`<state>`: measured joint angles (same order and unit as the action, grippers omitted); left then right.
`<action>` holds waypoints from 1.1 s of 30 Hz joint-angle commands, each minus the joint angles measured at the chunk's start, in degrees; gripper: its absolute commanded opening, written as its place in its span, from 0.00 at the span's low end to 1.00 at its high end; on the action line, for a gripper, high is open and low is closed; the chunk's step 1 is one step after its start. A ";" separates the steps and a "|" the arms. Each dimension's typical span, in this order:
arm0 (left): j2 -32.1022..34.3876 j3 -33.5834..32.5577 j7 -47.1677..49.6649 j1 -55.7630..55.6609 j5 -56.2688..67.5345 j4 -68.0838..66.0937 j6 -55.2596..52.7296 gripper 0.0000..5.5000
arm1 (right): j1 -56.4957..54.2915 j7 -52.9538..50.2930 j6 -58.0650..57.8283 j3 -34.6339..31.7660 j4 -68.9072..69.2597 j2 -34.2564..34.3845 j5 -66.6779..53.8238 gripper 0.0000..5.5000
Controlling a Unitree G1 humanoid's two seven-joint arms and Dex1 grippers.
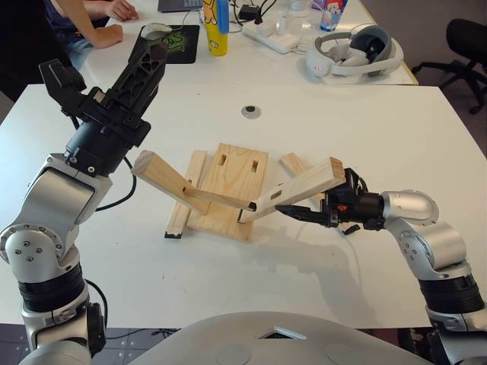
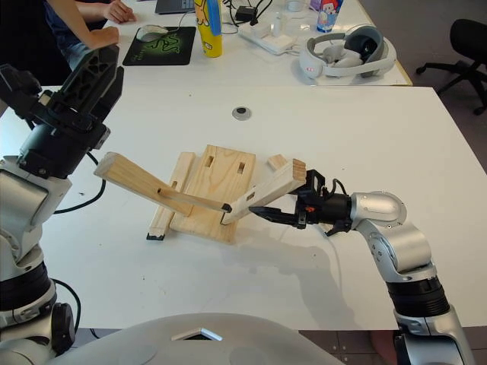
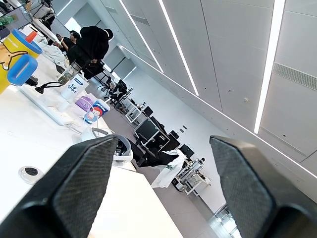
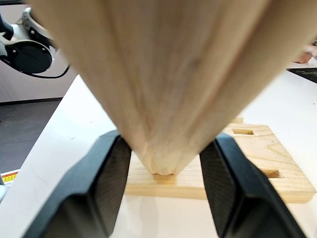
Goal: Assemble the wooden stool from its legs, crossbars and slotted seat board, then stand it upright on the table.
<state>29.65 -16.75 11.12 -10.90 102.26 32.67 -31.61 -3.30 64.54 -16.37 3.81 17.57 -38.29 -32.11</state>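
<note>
The slotted seat board (image 1: 228, 163) lies flat mid-table. My right gripper (image 1: 293, 207) is shut on a wooden leg (image 1: 304, 182), seen close up between the fingers (image 4: 101, 188) in the right wrist view. A crossbar (image 1: 221, 200) fixed in a second leg ends loose beside the held leg, and the joined pair slants above the board. Another leg (image 1: 181, 217) with a black foot lies along the board's left edge, and one more wooden piece (image 1: 291, 162) lies at its right. My left gripper (image 1: 148, 61) is raised above the table's left side, open and holding nothing.
A round grommet (image 1: 251, 112) sits in the table behind the board. On the far table are a headset (image 1: 354, 52), a yellow bottle (image 1: 216, 26), a mouse pad (image 1: 171, 42) and a power strip (image 1: 274, 34). A person's arms rest at the far left.
</note>
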 commanded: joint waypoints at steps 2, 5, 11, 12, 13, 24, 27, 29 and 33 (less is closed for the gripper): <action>-0.59 0.64 -0.67 1.53 -1.62 1.05 0.50 0.63 | -1.48 0.75 0.34 0.19 -1.43 -1.50 2.28 0.37; -1.48 1.47 -2.11 3.50 -3.94 0.10 0.44 0.63 | -2.28 1.41 0.08 0.56 -1.46 -2.00 2.51 0.37; -3.29 4.27 -4.47 8.38 -9.70 -1.15 -0.09 0.63 | -3.87 1.91 -0.45 1.10 -1.55 -2.37 3.05 0.37; -3.48 4.56 -4.63 8.84 -10.10 -0.93 0.01 0.63 | -4.02 1.95 -0.51 1.25 -1.46 -2.62 3.42 0.37; -3.60 4.83 -4.80 9.24 -10.64 -0.67 0.11 0.63 | -4.30 1.97 -0.57 1.44 -1.32 -2.93 3.86 0.37; -4.42 5.55 -4.18 9.98 -12.29 1.27 1.44 0.63 | -6.98 -0.07 -2.68 2.76 2.52 -5.20 7.51 0.37; -4.54 5.78 -4.09 9.92 -12.50 1.58 1.76 0.63 | -7.59 -0.73 -5.20 3.42 3.78 -5.62 7.51 0.37; -4.66 5.91 -4.00 9.86 -12.58 1.84 1.97 0.63 | -8.48 -0.81 -7.09 4.02 4.30 -5.96 7.43 0.37; -4.86 6.21 -3.88 9.68 -12.72 2.07 2.39 0.63 | -10.96 -0.88 -9.52 5.02 5.17 -6.17 7.65 0.37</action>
<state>25.06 -12.41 5.42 -3.74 90.97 36.36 -27.07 -13.14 64.14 -24.65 8.09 22.59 -42.98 -26.15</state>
